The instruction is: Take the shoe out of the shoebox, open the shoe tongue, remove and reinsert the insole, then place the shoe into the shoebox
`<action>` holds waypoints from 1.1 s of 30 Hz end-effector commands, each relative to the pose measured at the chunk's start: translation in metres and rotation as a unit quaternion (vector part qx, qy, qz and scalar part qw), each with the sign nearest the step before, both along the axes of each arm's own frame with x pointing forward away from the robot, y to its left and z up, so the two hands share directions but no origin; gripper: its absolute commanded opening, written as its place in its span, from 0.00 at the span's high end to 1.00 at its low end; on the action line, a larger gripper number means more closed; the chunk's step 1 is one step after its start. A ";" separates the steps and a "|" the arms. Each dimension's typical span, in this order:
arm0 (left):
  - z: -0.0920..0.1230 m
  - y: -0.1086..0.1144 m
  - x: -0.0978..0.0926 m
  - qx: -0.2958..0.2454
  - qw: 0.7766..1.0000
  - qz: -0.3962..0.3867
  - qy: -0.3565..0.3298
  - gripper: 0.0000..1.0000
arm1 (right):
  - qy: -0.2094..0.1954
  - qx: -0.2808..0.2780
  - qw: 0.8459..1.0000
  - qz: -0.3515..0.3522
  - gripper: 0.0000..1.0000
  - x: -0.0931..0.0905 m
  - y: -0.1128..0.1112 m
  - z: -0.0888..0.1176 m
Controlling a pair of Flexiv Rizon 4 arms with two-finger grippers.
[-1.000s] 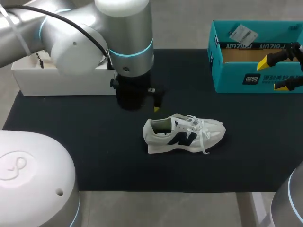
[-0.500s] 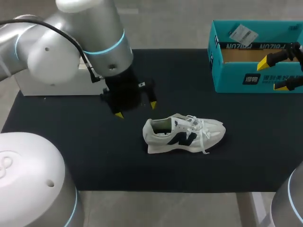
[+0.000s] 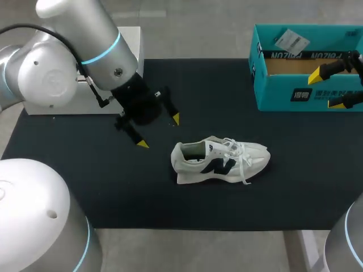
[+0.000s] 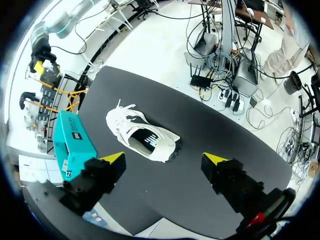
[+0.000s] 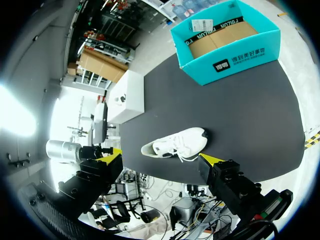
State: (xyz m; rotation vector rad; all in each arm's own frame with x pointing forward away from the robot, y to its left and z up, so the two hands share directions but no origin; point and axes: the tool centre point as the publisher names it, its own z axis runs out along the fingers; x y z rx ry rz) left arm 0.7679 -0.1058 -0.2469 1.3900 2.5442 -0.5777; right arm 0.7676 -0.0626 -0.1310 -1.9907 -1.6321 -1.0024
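On the black mat (image 3: 102,181), the white sneaker (image 3: 220,161) is set upright; left gripper (image 3: 159,131) and right gripper (image 3: 324,90) are held open.

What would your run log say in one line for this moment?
shoe: out of shoebox, upright on mat | shoebox: open | left gripper: open, empty, near shoe's heel | right gripper: open, empty

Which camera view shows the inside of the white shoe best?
The left wrist view: it looks down into the shoe, so the insole shows through the opening. The head view shows its side and laces, with only part of the opening. The right wrist view shows it only small.
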 end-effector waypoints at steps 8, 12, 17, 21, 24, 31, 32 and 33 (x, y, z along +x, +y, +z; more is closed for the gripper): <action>-0.027 0.019 0.010 -0.263 0.917 0.246 0.171 0.00 | 0.000 -0.001 1.000 0.000 0.00 0.000 0.001 0.000; -0.023 0.012 0.003 -0.265 0.918 0.209 0.207 0.00 | 0.000 -0.001 1.000 0.000 0.00 0.000 0.001 0.000; -0.023 0.012 0.003 -0.265 0.918 0.209 0.207 0.00 | 0.000 -0.001 1.000 0.000 0.00 0.000 0.001 0.000; -0.023 0.012 0.003 -0.265 0.918 0.209 0.207 0.00 | 0.000 -0.001 1.000 0.000 0.00 0.000 0.001 0.000; -0.023 0.012 0.003 -0.265 0.918 0.209 0.207 0.00 | 0.000 -0.001 1.000 0.000 0.00 0.000 0.001 0.000; -0.051 0.017 0.008 -0.271 0.900 0.255 0.226 0.00 | 0.000 -0.001 1.000 0.000 0.00 0.000 0.001 0.000; -0.055 0.017 0.008 -0.273 0.894 0.265 0.236 0.00 | 0.000 -0.001 1.000 0.000 0.00 0.000 0.001 0.000; -0.059 0.017 0.009 -0.278 0.889 0.275 0.238 0.00 | 0.000 -0.001 1.000 0.000 0.00 0.000 0.001 0.000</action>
